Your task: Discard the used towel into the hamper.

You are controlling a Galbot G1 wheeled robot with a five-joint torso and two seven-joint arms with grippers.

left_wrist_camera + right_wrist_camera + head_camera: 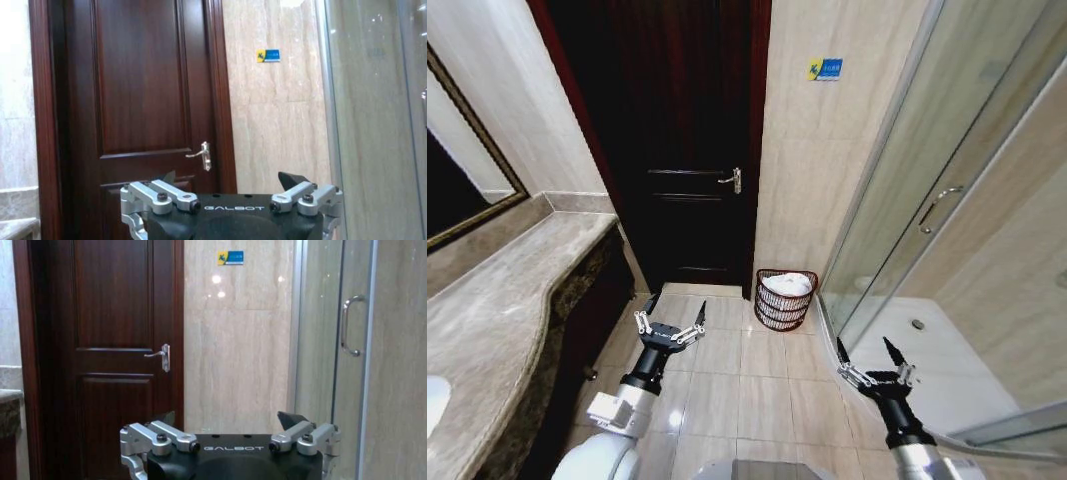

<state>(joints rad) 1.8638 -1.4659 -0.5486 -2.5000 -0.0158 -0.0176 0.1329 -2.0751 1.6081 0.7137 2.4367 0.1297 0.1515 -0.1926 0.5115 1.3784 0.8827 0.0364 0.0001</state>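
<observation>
A bathroom is seen from the robot's head, looking forward and down. The hamper [785,299], a small round reddish-brown wire basket, is set on the tiled floor [747,385] against the beige wall, in the corner between the dark wooden door [682,140] and the glass shower enclosure [947,200]. A white towel [789,284] is already lying inside it, bunched up at the rim.

The left gripper [670,322] is held out low over the floor, in front of the door and to the left of the hamper, well apart from it. Its fingers are spread wide and nothing is held between them. The right gripper [873,360] is held out near the curved base of the shower enclosure, to the right of the hamper and nearer the robot. Its fingers are likewise spread apart and nothing is grasped.

A stone vanity counter [507,310] is seen along the robot's left side, with a framed mirror [457,170] above it. A silver lever handle [733,180] is fixed to the door, and a small blue and yellow sign [825,69] is stuck high on the wall beside it. In the right wrist view, a curved metal handle [349,325] is seen on the shower's glass door.
</observation>
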